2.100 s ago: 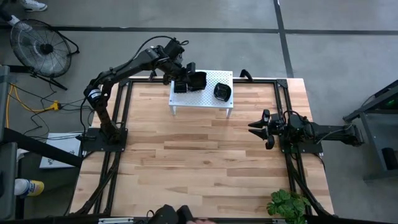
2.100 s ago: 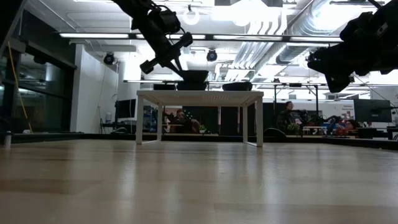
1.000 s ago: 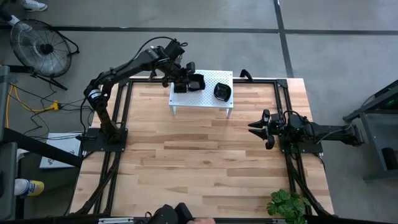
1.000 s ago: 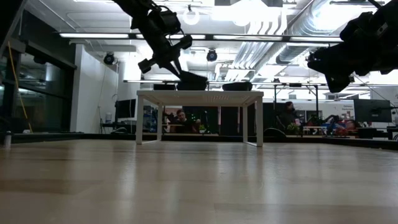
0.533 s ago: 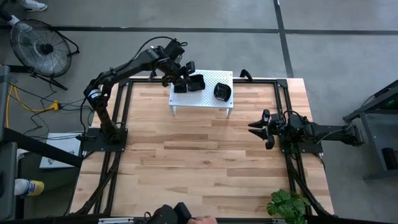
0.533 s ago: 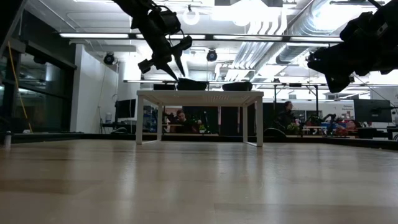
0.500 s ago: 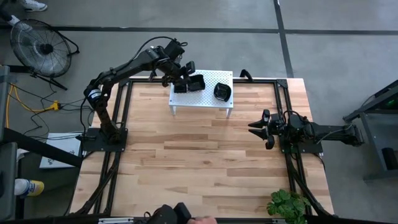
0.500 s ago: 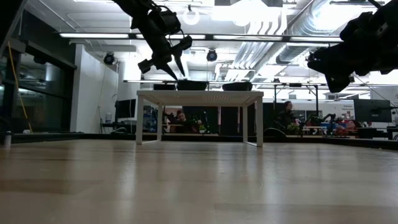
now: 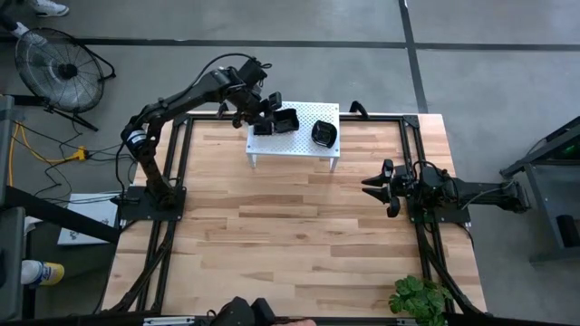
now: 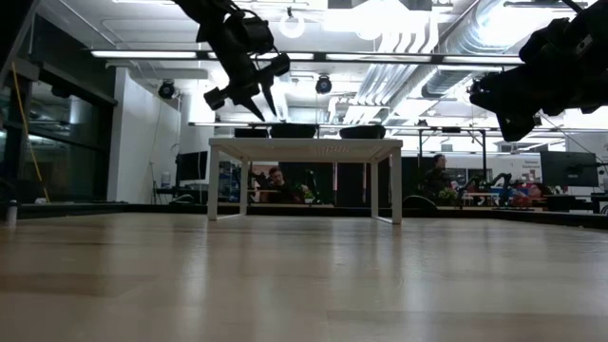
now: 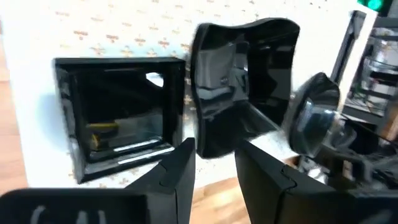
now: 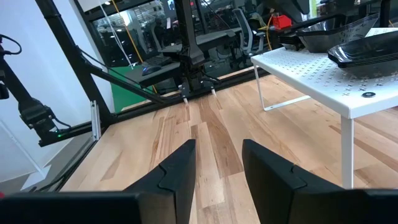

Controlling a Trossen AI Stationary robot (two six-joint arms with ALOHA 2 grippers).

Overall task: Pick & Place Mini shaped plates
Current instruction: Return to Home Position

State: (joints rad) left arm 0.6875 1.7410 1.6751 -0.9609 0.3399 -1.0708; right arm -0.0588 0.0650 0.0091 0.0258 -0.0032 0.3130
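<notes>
Left claw (image 11: 214,155) spread, apparently just clear of mini shaped plates (image 11: 242,81) on white stand (image 9: 301,145); right claw (image 9: 379,187) spread.

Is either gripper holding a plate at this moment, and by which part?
Nothing is held. The left gripper hangs open over the white stand, near the plates; the right gripper is open too, empty.

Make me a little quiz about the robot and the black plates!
1. True or false: the left gripper holds one of the plates.
2. How many piles of plates sit on the stand?
3. The right gripper is: A) on the stand, B) away from the stand, C) gripping a plate.

Key: 1 false; 2 three; 3 B.
</notes>
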